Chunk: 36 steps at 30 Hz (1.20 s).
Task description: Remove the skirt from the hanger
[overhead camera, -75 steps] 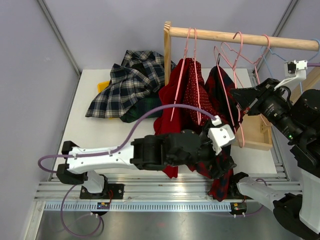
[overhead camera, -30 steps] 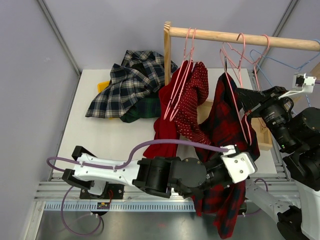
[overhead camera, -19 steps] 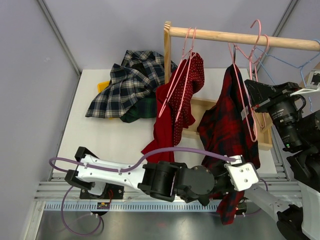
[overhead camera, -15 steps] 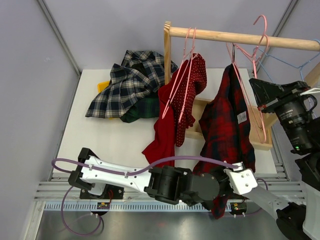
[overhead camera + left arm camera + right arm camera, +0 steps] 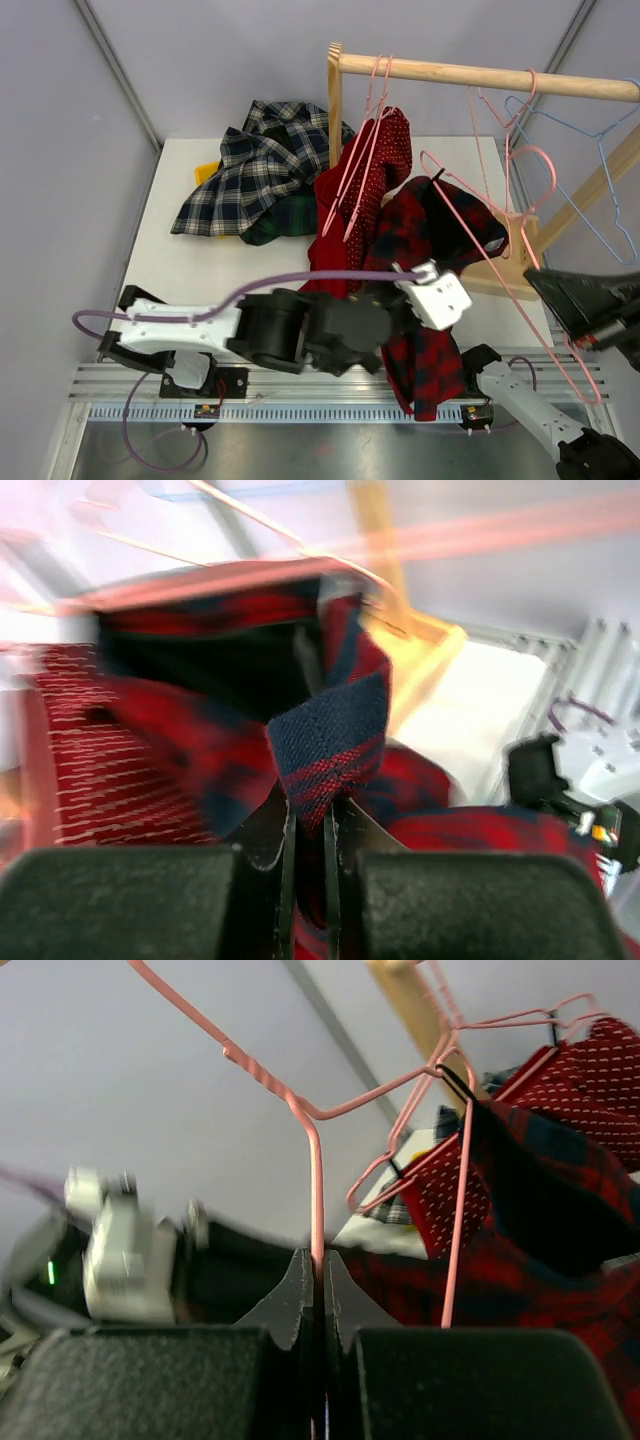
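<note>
Fabric of the plaid skirt (image 5: 425,350) is judged soft, light and limp, so it is best held at a bunched fold. The left gripper (image 5: 308,815) is clamped on such a fold. The garment's upper edge hangs on the pink hanger (image 5: 316,1150), whose wire the right gripper (image 5: 318,1270) pinches, below the wooden rail (image 5: 470,73).

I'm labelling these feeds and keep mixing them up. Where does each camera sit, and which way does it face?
Top: high behind the robot, looking down at the table and rail; left arm and right arm show.
Left wrist: looks along its fingers, shut on the skirt.
Right wrist: looks upward along its fingers, shut on the hanger.
Shared: the skirt appears in all three.
</note>
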Tool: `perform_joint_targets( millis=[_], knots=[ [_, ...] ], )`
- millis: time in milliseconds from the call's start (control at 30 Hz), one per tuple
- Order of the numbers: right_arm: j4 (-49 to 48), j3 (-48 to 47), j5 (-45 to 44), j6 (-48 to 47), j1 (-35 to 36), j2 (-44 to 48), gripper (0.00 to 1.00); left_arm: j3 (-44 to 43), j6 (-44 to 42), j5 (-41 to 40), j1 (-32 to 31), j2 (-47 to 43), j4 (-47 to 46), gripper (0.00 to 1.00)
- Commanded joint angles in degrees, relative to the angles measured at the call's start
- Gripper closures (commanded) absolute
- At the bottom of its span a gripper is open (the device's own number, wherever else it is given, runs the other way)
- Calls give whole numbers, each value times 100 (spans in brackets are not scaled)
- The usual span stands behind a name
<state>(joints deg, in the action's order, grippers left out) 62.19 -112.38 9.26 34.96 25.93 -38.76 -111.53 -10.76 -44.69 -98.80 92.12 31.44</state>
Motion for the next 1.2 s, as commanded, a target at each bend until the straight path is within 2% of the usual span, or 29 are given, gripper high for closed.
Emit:
perform_joint_targets(
  millis=[0, 33, 67, 100, 133, 167, 200, 233, 267, 367, 433, 500, 533, 567, 633, 667, 733, 767, 833, 900, 933, 967, 1000, 1067, 1167],
  knots=[
    [-85, -92, 1095, -129, 35, 421, 100, -1229, -600, -1188, -182, -948, 968, 100],
    [-111, -22, 1209, -217, 35, 561, 100, -1257, -794, -1548, -244, -1063, 908, 100],
    [-163, 83, 1332, -340, 35, 859, 100, -1145, -1300, -2239, -410, -1221, 716, 100],
    [-286, 285, 1359, -358, 35, 1001, 100, -995, -1610, -2507, -525, -1553, 436, 100],
    [-382, 391, 1368, -367, 35, 1142, 100, -803, -2022, -2727, -656, -1774, -585, 100],
    [-470, 470, 1481, -393, 35, 1352, 100, -531, -3296, -3104, -840, -1994, -1457, 100],
    [-619, 558, 1509, -393, 35, 1423, 100, 185, -4188, -3247, -1234, -2187, -2536, 100],
    [-690, 568, 1544, -402, 35, 1468, 100, 410, -5111, -3318, -1420, -2459, -4678, 100],
    [-761, 577, 1622, -437, 43, 1546, 100, 508, -6399, -3327, -1535, -2479, -5352, 100],
    [-928, 419, 1588, -656, 35, 1582, 100, 359, -7365, -3013, -1554, -2418, -6113, 100],
    [-867, 121, 1535, -797, 43, 1495, 100, 307, -7650, -2775, -1458, -2426, -6482, 100],
    [-788, -203, 1579, -991, 96, 1390, 100, 246, -7415, -2476, -1082, -2540, -6283, 100],
    [-762, -301, 1623, -1043, 174, 1267, 100, 210, -7092, -2379, -871, -2619, -5447, 100],
    [-718, -398, 1641, -1122, 210, 1196, 100, 36, -6097, -2134, -347, -2742, -4803, 100],
    [-542, -618, 1728, -1228, 307, 1012, 100, -193, -5159, -1878, 314, -2743, -3171, 100],
    [-376, -732, 1755, -1376, 411, 915, 100, -238, -4903, -1877, 936, -2525, -2788, 100],
    [352, -1145, 1528, -1553, 474, 678, 100, -107, -4961, -2070, 1431, -2261, -2329, 100],
    [633, -1277, 970, -1745, 474, 468, 100, 50, -5014, -2210, 1800, -2129, -2362, 100],
    [1215, -1383, 299, -1878, 474, 326, 100, 113, -4761, -2115, 2153, -2040, -2101, 100],
    [1443, -1270, -615, -2028, 474, 334, 100, -218, -3779, -1607, 3074, -2066, -1583, 100],
    [1488, -1234, -888, -2046, 474, 369, 100, -412, -3314, -1344, 3513, -2014, -831, 100],
    [1515, -1199, -1647, -2098, 474, 396, 100, -623, -2561, -828, 3970, -1961, -545, 100],
    [1541, -1120, -1994, -2090, 474, 439, 100, -808, -2232, -579, 4879, -1882, -282, 100],
    [1437, -954, -2636, -2116, 492, 641, 100, -1335, -1591, 0, 5875, -1540, 212, 100],
    [1138, -549, -2754, -2125, 500, 879, 100, -1487, -1280, 249, 6459, -1319, -75, 100]
  ],
)
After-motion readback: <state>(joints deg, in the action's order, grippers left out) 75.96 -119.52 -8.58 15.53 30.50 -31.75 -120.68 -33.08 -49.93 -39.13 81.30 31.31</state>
